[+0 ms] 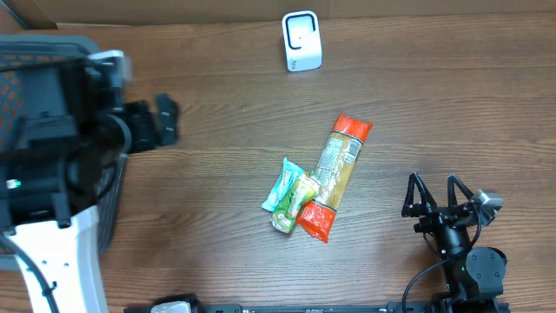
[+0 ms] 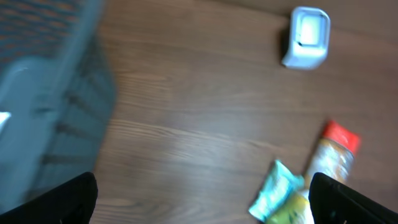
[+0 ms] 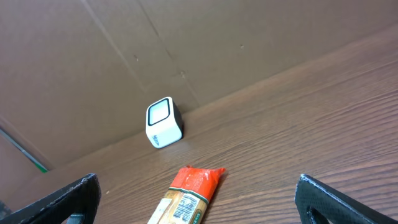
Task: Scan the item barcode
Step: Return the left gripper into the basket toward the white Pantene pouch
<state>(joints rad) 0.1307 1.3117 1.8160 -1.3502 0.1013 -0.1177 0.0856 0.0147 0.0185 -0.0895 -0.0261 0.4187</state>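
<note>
Big black left gripper (image 1: 167, 122) hangs high over the brown wooden table (image 1: 217, 96), jaws spread wide, nothing in them. Smaller-looking black right gripper (image 1: 433, 187) sits low at the near right, jaws wide too, empty. Long clear pasta packet with orange ends (image 1: 334, 178) lies flat mid-table, barcode label up, small green snack pouch (image 1: 285, 193) tucked against it. White boxy scanner (image 1: 301, 41) stands at the far edge. Grey plastic basket (image 2: 50, 93) sits at the left.

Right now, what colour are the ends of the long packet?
Orange-red at both ends of the long packet; the overhead view shows it best.
</note>
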